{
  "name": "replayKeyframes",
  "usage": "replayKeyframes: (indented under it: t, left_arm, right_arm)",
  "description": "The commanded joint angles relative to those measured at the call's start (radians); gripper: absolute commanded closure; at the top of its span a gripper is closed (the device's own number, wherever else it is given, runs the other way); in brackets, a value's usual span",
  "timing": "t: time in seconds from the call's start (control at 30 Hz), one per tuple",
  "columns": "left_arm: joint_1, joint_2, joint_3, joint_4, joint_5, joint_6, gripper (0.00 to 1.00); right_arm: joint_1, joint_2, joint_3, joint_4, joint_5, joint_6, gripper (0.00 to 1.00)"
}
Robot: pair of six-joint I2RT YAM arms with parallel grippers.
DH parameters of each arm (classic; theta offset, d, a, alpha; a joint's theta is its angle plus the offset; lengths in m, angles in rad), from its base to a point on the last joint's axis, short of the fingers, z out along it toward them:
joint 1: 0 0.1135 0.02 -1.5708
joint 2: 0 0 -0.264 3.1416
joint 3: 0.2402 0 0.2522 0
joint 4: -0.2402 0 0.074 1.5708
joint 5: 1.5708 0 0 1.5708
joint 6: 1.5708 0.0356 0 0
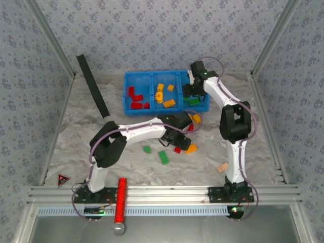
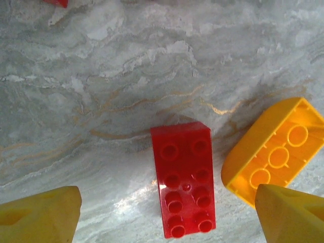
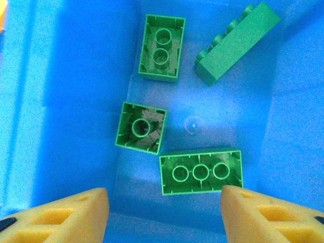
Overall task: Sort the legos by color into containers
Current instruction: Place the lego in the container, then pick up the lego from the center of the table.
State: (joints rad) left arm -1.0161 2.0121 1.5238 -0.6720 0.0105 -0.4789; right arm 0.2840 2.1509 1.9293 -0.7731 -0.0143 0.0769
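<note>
- A pale, grey-veined marbled tabletop (image 1: pixel 81 131) is seen from above, walled in on three sides by blue-grey flowered wallpaper.
- A bright blue rectangular plastic bin (image 1: pixel 126 96), split into three side-by-side compartments, is set at the far middle of the table.
- In its left compartment, several red plastic bricks (image 1: pixel 135 99) are gathered.
- In the middle compartment, several orange-yellow plastic bricks (image 1: pixel 164 96) are scattered.
- The right compartment is seen closely from the right wrist: four green plastic bricks (image 3: pixel 141 127) lie on its blue floor. Three are turned hollow side up, and one long one is angled at the far right.
- The right gripper (image 3: pixel 162 200) is positioned above this compartment, its jaws spread apart, with nothing between them but the bin floor.
- The left gripper (image 2: pixel 167 197) is positioned low over the tabletop in front of the bin, its yellow fingers (image 2: pixel 45 215) released wide and grasping nothing.
- Between those fingers, untouched, a red eight-stud brick (image 2: pixel 185 185) lies studs up on the table.
- Just beside it, an orange-yellow brick (image 2: pixel 276 152) is tipped so that its hollow underside shows; whether the nearer finger touches it cannot be told.
- Two loose green bricks (image 1: pixel 163 157) are left on the table nearby.
- A small tan wooden block (image 1: pixel 222 167) rests near the right arm's base, and a long red studded bar (image 1: pixel 121 197) lies across the near metal rail.
</note>
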Motion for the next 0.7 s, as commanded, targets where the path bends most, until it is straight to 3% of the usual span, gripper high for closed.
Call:
replayKeyframes:
  t: [0.0,0.33,0.67]
  left_arm:
    - [-0.001,0.035,0.056,-0.030,-0.007,-0.024,0.12]
    - [0.001,0.143,0.143,-0.095,0.007,-0.070,0.20]
    - [0.016,0.150,0.102,-0.138,-0.014,-0.096,0.39]
  right_arm:
    - [0.002,-0.111,-0.016,-0.029,-0.003,-0.018,0.38]
    - [0.009,-0.304,-0.209,0.001,0.025,0.023,0.38]
    - [0.016,-0.501,-0.388,0.019,0.031,0.067,0.38]
